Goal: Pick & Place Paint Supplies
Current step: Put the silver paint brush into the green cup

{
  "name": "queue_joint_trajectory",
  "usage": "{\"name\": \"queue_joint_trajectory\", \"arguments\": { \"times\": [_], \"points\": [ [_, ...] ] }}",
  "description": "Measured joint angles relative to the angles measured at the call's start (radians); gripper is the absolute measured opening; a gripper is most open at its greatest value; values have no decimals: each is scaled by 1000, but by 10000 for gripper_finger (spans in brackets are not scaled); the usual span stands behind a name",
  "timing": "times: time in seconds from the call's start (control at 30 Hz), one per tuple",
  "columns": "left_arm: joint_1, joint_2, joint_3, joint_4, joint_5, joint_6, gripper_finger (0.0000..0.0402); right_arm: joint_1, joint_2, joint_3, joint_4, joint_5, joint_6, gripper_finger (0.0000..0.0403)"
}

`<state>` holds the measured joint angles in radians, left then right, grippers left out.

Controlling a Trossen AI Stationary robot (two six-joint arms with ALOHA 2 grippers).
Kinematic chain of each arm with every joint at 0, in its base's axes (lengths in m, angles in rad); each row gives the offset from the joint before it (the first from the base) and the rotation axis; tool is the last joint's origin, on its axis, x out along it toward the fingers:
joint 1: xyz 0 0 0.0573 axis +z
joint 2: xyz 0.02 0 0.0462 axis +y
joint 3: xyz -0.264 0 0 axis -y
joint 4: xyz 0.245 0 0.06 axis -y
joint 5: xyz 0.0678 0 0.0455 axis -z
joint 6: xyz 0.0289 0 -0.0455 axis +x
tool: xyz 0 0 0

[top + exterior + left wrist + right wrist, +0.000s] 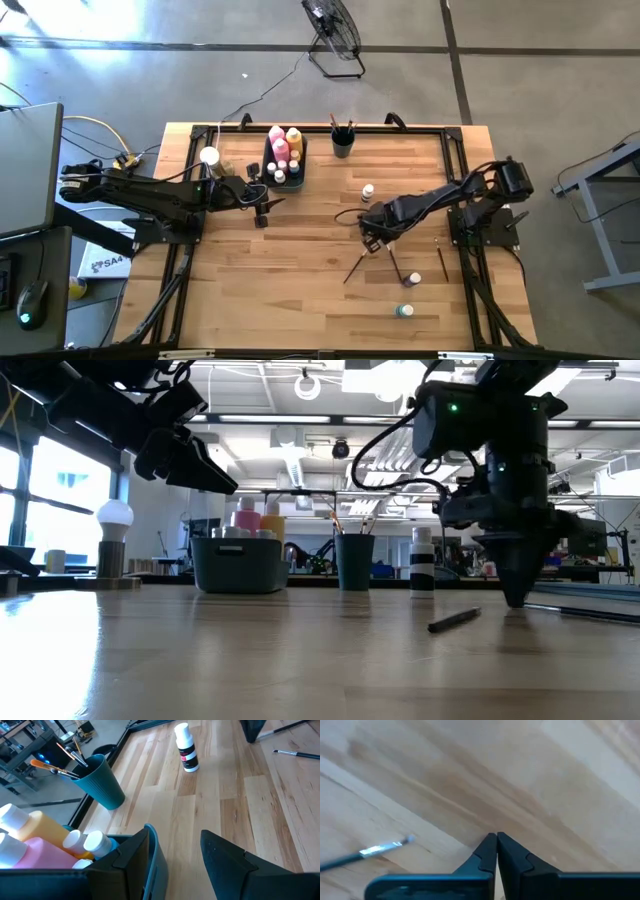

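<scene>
Two grippers: right gripper (496, 840) closed empty, tips at table (300, 290) beside brush (375, 851); left gripper (175, 850) apart nr bin (284, 178).

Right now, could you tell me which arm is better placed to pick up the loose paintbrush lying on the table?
Probably the right: the right gripper is down at the table beside the paintbrush, fingers shut. The left gripper is open by the bin, farther away.

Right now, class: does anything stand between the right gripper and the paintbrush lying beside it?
Nothing visible does. The right gripper, shut, points down at bare table; the paintbrush lies apart beside it.
</scene>
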<state>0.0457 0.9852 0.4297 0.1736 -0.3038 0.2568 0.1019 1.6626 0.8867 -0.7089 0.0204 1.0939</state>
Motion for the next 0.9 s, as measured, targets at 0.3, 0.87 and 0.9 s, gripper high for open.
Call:
{"name": "queue_joint_trajectory", "arguments": {
  "times": [0.3,0.87,0.9],
  "points": [
    [0,0,0,1,0,0,175,-18,-120,1,59,10,-53,3],
    [0,0,0,2,0,0,175,-105,-384,3,445,204,-414,3],
    [0,0,0,2,0,0,175,-111,-386,3,476,225,-451,3]
  ]
}}
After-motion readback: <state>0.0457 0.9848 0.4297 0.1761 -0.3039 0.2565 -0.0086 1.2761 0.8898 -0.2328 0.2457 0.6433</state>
